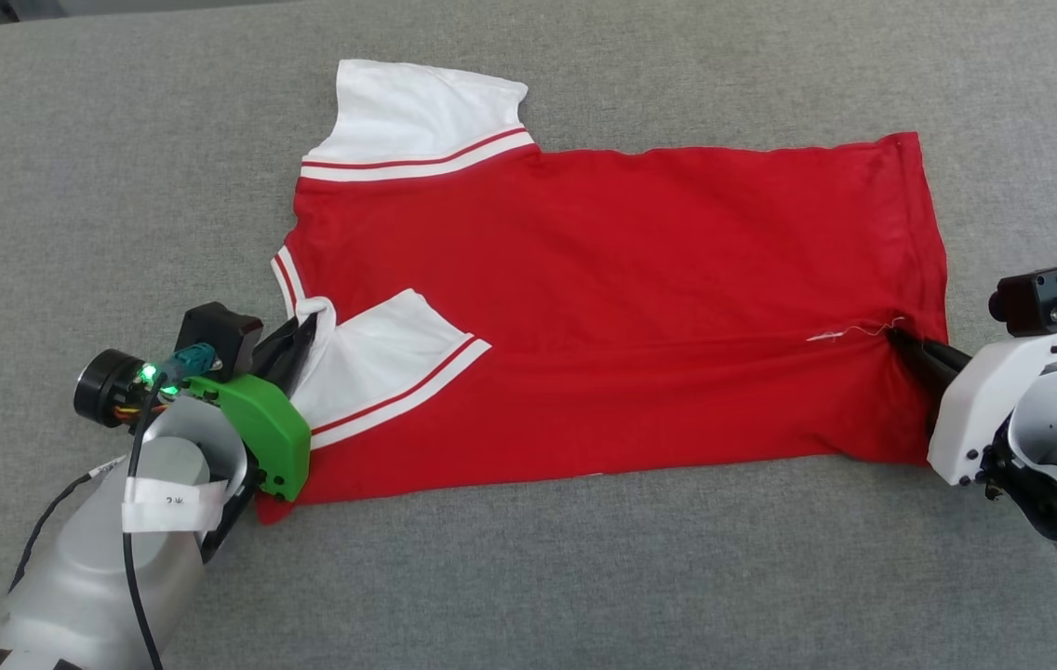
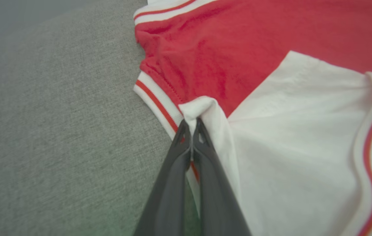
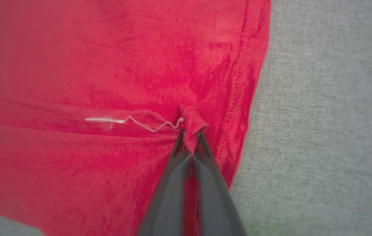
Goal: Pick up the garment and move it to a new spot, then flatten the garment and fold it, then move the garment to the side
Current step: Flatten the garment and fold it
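Left tool [image 2: 191,124] pinching garment [image 1: 603,279] near collar, right tool [image 3: 189,133] pinching hem, long axis left-right, collar leftward.

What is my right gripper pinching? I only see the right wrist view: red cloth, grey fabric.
Observer: The right gripper pinches the hem end of a red jersey-style T-shirt with white short sleeves, spread on a grey fabric surface.
Operator: Where's my other gripper?
Observer: The left gripper is shut on a white fold beside the red-and-white striped neck trim.
Operator: Where are the sleeves?
Observer: One white sleeve lies folded onto the red body; the far sleeve sticks out flat.
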Motion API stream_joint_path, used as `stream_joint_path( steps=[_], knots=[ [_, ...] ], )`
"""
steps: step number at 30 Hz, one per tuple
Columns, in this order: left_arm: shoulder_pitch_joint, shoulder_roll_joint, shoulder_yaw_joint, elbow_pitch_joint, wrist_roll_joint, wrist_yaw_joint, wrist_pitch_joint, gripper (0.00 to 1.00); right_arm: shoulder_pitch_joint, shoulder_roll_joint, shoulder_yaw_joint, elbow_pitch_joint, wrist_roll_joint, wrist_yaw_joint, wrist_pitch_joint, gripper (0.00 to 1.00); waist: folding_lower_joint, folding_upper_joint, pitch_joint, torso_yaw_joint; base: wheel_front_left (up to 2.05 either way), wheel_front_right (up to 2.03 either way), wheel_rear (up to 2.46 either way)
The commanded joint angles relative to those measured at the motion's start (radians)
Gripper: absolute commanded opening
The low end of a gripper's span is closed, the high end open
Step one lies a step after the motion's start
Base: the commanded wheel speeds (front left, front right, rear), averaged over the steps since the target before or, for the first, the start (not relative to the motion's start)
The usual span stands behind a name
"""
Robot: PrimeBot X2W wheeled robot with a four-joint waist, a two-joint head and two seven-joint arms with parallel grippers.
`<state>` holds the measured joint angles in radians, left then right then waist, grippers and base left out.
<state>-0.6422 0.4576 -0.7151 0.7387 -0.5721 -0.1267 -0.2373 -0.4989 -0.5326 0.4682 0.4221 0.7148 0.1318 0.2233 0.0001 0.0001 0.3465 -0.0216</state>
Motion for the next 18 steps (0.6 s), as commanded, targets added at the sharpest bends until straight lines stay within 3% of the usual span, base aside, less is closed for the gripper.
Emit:
stream_joint_path(
  steps=[1, 6, 7, 8, 9, 18],
  knots=[
    [-0.013, -0.012, -0.014, 0.024, 0.0, -0.002, 0.001, 0.0, -0.013, 0.007, 0.01, 0.024, -0.008, -0.001, -0.004, 0.0, -0.0001, -0.0001, 0.002, 0.004, 0.0, 0.0, 0.0],
    [-0.029, -0.037, -0.044, 0.067, -0.016, -0.004, -0.015, 0.0, -0.021, 0.013, 0.028, 0.077, 0.012, -0.001, -0.021, 0.0, -0.0001, -0.0001, -0.021, 0.017, 0.0, 0.0, 0.0],
    [-0.029, -0.04, -0.045, 0.072, -0.019, -0.004, -0.017, 0.24, -0.017, 0.013, 0.027, 0.08, 0.018, -0.001, -0.025, 0.24, -0.0001, -0.0001, -0.03, 0.019, 0.0, 0.0, 0.0],
    [-0.029, -0.041, -0.048, 0.076, -0.019, -0.004, -0.019, 0.8, -0.01, 0.01, 0.028, 0.079, 0.023, -0.001, -0.033, 1.0, -0.0001, -0.0001, -0.043, 0.022, 0.0, 0.0, 0.0],
    [-0.031, -0.04, -0.049, 0.078, -0.016, -0.004, -0.021, 1.0, -0.004, 0.005, 0.028, 0.076, 0.024, -0.001, -0.04, 1.0, -0.0001, -0.0001, -0.053, 0.025, 0.0, 0.0, 0.0],
    [-0.034, 0.013, -0.074, 0.018, -0.063, -0.004, -0.005, 1.0, 0.106, -0.054, -0.026, -0.036, 0.034, -0.001, -0.104, 1.0, -0.0001, -0.0001, -0.171, 0.055, 0.0, 0.0, 0.0]
  ],
)
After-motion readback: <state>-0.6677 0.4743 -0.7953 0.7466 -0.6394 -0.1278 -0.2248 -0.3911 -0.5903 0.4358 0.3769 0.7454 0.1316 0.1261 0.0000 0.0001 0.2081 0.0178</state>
